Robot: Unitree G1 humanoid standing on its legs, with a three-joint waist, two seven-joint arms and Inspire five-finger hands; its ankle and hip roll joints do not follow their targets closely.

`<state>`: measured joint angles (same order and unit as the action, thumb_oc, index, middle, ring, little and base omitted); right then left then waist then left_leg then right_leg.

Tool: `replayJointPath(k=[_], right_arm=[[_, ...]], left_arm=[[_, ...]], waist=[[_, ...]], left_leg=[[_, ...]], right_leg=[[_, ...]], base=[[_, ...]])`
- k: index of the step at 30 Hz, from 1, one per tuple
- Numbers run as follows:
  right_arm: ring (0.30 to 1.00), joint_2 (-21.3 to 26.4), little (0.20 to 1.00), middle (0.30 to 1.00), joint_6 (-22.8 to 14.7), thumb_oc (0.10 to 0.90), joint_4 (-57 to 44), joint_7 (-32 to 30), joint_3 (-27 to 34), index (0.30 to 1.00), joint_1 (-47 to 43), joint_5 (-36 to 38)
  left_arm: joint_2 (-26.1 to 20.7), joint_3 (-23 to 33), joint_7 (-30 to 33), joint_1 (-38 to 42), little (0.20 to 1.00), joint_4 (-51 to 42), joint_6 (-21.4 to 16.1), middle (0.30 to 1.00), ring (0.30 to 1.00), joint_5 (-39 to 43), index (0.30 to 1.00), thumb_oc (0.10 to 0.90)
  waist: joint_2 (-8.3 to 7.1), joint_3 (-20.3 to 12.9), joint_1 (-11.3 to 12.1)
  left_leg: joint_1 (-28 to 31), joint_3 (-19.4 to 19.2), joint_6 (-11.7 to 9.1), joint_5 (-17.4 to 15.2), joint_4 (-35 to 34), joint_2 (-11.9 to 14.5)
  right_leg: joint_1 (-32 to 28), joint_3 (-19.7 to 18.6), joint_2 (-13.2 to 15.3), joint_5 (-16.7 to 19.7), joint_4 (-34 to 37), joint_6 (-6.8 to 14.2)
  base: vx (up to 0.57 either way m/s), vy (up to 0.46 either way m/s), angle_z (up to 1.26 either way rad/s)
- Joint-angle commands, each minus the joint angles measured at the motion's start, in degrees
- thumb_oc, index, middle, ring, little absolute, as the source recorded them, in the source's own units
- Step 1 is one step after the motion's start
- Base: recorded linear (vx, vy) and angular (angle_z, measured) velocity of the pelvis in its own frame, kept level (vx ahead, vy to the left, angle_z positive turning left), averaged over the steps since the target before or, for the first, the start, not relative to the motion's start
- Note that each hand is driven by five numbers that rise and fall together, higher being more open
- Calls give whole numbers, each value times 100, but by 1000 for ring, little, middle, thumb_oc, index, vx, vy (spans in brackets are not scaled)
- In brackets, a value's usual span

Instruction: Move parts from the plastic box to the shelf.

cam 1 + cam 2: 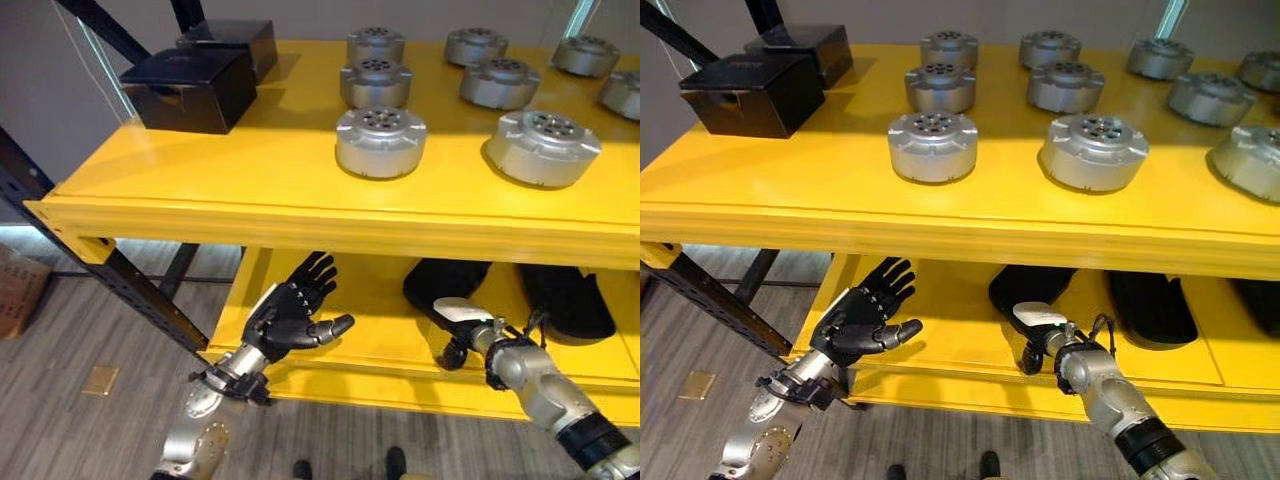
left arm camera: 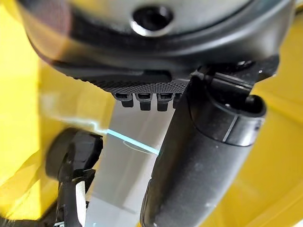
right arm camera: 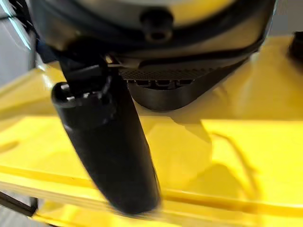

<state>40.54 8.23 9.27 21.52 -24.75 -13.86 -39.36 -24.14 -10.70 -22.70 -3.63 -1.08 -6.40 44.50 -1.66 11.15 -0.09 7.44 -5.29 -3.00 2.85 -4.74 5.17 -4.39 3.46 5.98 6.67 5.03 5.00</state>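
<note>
**Both hands empty below a shelf loaded with parts**

While round silver parts (image 1: 380, 142) sit in rows on the top yellow shelf (image 1: 250, 170), both hands hang lower, in front of the shelf's lower level (image 1: 950, 330). Nearest the front edge stand two larger parts, the second (image 1: 542, 147) to the right of the first and apart from it; smaller ones stand behind them, toward the back. Two black boxes (image 1: 190, 88) rest at the shelf's left rear, one just behind the other.

From the eye views, the left hand (image 1: 290, 315) is held palm-inward with fingers spread and straight, thumb out to the side, holding nothing. It hovers before the lower level's front left part. The right hand (image 1: 1032, 335) reaches in at the lower level's front edge, its white-covered back on top; its fingers point down and away, so these views do not settle how they stand. Flat black objects (image 1: 445, 282) lie on the lower level behind it, another (image 1: 1152, 308) further right.

Closer in, the wrist views add what the head cannot see. The left wrist view shows the thumb (image 2: 199, 165) straight against yellow surface, with the right hand's dark tip small in the distance. The right wrist view shows that hand's thumb (image 3: 111, 156) extended over the yellow lower level, with nothing in its grasp; the fingers there are only short stubs at the palm's edge, and I cannot tell how far they curl.

The left eye view alone takes in a cardboard box (image 1: 18, 290) on the grey floor (image 1: 80, 340) at far left.
</note>
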Motion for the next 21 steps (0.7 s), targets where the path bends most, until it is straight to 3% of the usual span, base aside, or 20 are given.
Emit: replayJointPath(k=[1, 2, 6, 8, 9, 21], right_arm=[[1000, 50, 1000, 1000, 280, 900, 374, 667, -331, 1000, -203, -153], [1000, 70, 1000, 1000, 292, 900, 468, 1206, -374, 1000, -235, -417], [1000, 251, 1000, 1000, 376, 900, 653, 2333, -688, 1000, -500, -509], [1000, 272, 1000, 1000, 381, 900, 610, 2497, -716, 1000, -514, -543], [1000, 297, 1000, 1000, 411, 900, 430, 2880, -789, 1000, -572, -621], [1000, 515, 1000, 1000, 205, 900, -841, 3107, -547, 1000, -400, -732]], left_arm=[[-172, 181, -138, 509, 1000, -504, -433, 1000, 1000, 132, 1000, 900], [-154, 203, -138, 527, 1000, -490, -407, 1000, 1000, 109, 1000, 900], [-152, 172, -78, 612, 1000, -536, -279, 1000, 1000, 17, 1000, 900], [-155, 189, -91, 614, 1000, -539, -266, 1000, 1000, -5, 1000, 900], [-151, 200, -100, 617, 1000, -564, -238, 1000, 1000, -39, 1000, 900], [-136, 271, -43, 509, 1000, -610, -273, 1000, 1000, -79, 1000, 900]], waist=[[-133, -42, -9], [-166, -45, -7], [-270, -39, 46], [-280, -35, 49], [-308, -21, 62], [-350, -27, -25]], left_leg=[[-49, -220, 57, -522, 361, 141], [-46, -230, 53, -517, 365, 151], [-64, -227, 32, -489, 386, 173], [-72, -231, 26, -482, 393, 179], [-93, -239, 16, -472, 404, 186], [-128, -308, 29, -483, 421, 177]], right_leg=[[-105, 106, 475, -552, -422, 281], [-107, 103, 465, -554, -425, 279], [-118, 123, 423, -563, -438, 252], [-114, 127, 418, -564, -446, 248], [-105, 125, 410, -561, -452, 245], [-51, 26, 387, -537, -453, 260]], base=[[4, -18, -4], [0, 0, 0], [8, -49, 1], [0, 0, 0], [0, 0, 0], [0, 3, -2]])
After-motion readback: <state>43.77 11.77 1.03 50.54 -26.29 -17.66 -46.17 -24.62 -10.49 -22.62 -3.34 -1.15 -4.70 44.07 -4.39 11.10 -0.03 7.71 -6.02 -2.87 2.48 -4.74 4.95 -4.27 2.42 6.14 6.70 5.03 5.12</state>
